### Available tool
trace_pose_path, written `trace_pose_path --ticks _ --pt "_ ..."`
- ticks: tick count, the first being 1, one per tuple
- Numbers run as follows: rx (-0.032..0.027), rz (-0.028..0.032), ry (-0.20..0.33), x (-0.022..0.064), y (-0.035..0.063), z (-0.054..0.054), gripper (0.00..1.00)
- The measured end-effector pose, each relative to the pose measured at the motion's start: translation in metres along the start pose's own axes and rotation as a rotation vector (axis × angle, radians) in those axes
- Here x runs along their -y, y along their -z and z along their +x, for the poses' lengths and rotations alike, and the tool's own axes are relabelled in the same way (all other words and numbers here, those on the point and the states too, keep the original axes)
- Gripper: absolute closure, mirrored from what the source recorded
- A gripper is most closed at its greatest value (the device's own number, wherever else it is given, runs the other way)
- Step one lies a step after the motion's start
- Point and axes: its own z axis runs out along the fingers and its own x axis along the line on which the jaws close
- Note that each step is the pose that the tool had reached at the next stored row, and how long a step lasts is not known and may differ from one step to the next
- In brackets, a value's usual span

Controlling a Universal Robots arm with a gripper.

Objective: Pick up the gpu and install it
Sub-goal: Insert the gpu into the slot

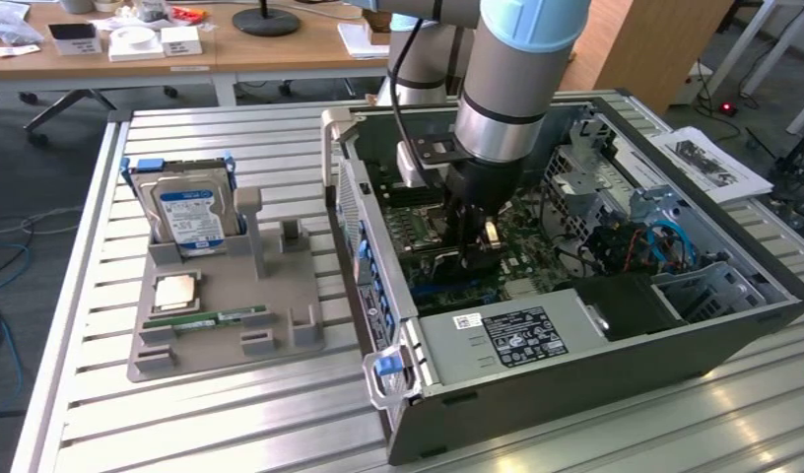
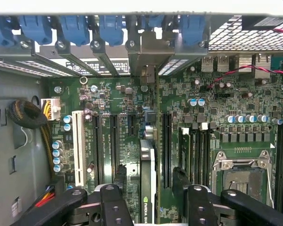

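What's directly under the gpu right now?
The gpu stands on edge over the green motherboard, among its black slots, between the gripper's fingers. Its lower edge and any slot beneath are covered by the card.

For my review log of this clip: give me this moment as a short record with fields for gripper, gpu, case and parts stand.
gripper: gripper inside the open computer case, fingers on either side of the gpu
gpu: standing on edge over the motherboard, bracket end toward the rear slot openings; full seating cannot be told
parts stand: grey tray at the exterior view's left holds a hard drive upright and a RAM stick lying flat
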Motion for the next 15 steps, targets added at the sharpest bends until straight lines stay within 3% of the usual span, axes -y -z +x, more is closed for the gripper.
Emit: trace_pose_path --ticks 15 --pt "0.0 0.0 0.0 0.0 0.0 0.0009 0.5"
